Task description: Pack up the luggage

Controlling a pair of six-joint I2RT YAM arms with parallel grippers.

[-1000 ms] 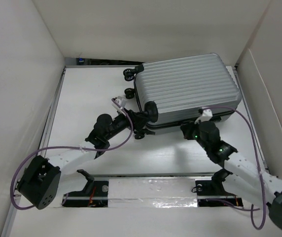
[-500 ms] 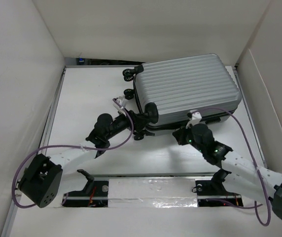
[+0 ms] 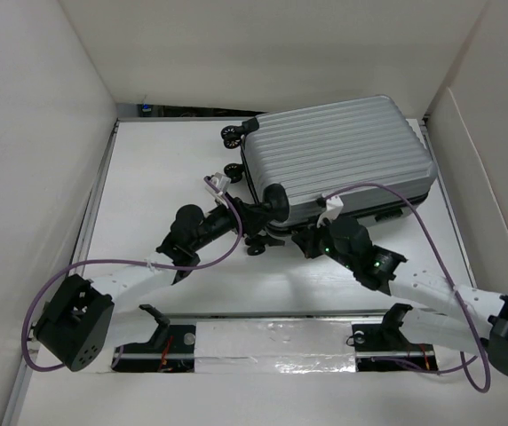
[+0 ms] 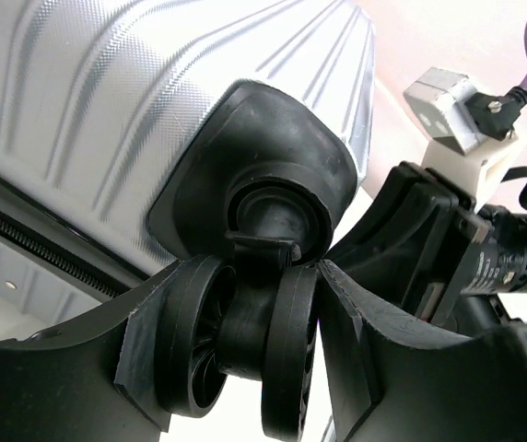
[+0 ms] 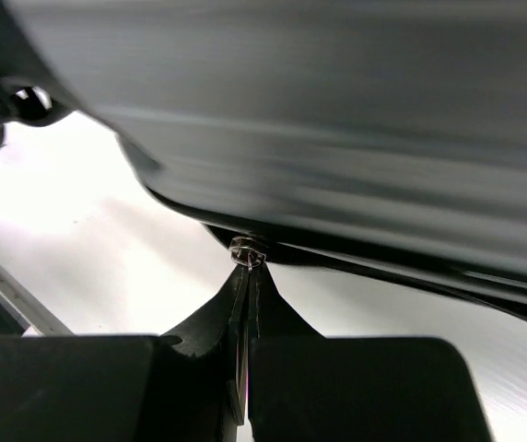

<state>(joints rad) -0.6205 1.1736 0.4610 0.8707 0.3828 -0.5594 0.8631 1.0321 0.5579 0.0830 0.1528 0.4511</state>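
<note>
white table top, matte, fills the floor of the enclosure. plain white panels stand on three sides: left wall, back wall and right wall, the right one looking like two overlapping sheets. a dark slot runs under the back wall. thin metal edging down the table's left side. near edge: metal rail, then a strip of crinkled silver tape. light even, from above, shadows soft.
</note>
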